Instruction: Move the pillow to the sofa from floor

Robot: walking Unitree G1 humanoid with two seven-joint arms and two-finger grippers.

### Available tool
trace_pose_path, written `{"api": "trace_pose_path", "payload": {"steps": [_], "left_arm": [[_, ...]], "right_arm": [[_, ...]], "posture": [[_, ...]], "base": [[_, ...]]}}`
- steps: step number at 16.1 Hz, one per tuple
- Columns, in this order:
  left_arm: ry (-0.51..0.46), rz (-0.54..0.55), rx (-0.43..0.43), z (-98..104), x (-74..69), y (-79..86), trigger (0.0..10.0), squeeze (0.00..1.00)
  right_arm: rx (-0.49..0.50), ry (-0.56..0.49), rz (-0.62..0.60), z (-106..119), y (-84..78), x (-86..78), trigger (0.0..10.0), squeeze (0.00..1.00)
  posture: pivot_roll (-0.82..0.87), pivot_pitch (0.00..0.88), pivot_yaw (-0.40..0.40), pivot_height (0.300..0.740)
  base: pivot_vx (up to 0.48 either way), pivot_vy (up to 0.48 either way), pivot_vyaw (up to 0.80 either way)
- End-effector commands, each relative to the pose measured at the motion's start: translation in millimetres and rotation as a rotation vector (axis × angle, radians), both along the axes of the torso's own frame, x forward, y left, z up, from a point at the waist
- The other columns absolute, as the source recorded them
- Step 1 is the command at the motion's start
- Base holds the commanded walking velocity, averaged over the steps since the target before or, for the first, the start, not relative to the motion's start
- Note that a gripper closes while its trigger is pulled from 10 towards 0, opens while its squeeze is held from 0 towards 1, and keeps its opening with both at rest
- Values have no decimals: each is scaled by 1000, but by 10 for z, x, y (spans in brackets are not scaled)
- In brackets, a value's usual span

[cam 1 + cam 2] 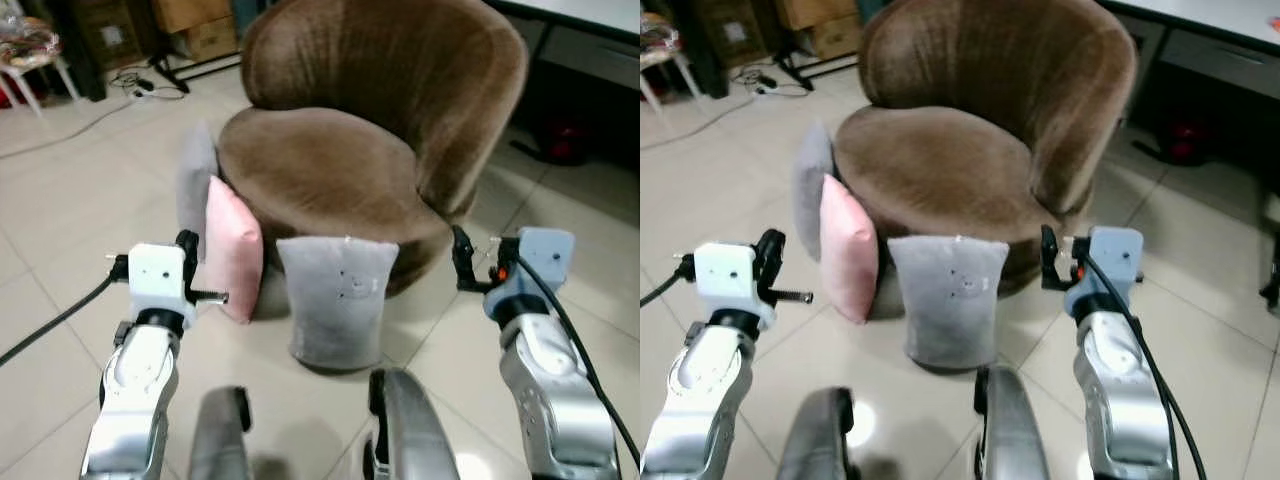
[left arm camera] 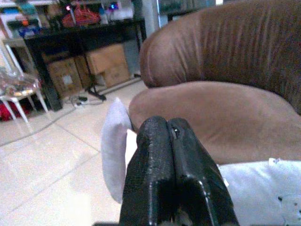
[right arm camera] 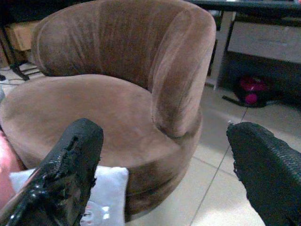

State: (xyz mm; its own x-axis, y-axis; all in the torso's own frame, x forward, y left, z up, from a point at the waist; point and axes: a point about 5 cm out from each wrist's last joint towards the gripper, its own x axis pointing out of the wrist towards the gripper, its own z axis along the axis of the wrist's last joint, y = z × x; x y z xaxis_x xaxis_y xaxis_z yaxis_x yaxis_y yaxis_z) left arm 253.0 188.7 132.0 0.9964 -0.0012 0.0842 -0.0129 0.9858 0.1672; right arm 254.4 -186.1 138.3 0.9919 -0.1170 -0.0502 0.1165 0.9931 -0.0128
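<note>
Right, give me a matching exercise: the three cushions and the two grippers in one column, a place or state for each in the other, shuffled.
Things:
1. pink cushion
2. front grey cushion
3. left gripper
4. right gripper

Places or states:
A. fingers spread wide apart
B. standing on the floor tiles against the front of the round brown velvet sofa
C. fingers pressed together
D. leaning on the sofa's side, between two grey cushions

Pairs: 1-D, 2-B, 3-C, 4-A

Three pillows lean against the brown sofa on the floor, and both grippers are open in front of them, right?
Not quite: the left gripper is shut, fingers pressed together in the left wrist view. The right gripper is open. The rest holds.
</note>
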Motion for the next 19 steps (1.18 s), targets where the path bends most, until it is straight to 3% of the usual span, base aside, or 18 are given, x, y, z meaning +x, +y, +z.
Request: {"api": "trace_pose_path", "payload": {"steps": [1,11,14,19], "left_arm": [[7,2,-6,-14,-26,19,10000,0],[8,2,-13,-15,-17,32,10000,0],[8,0,-10,-16,-13,33,10000,0],[5,3,-2,-4,-1,33,10000,0]], "right_arm": [[0,-17,10,42,5,24,10000,0],[14,-18,2,35,-3,40,10000,0],[27,-5,-12,15,-24,40,10000,0],[40,-7,3,17,-14,42,10000,0]], "posture": [[-120,84,-12,570],[-121,83,-10,570],[-120,84,-7,570],[-120,84,-7,570]], "base": [[322,0,0],[329,0,0],[340,0,-788],[266,0,0]]}}
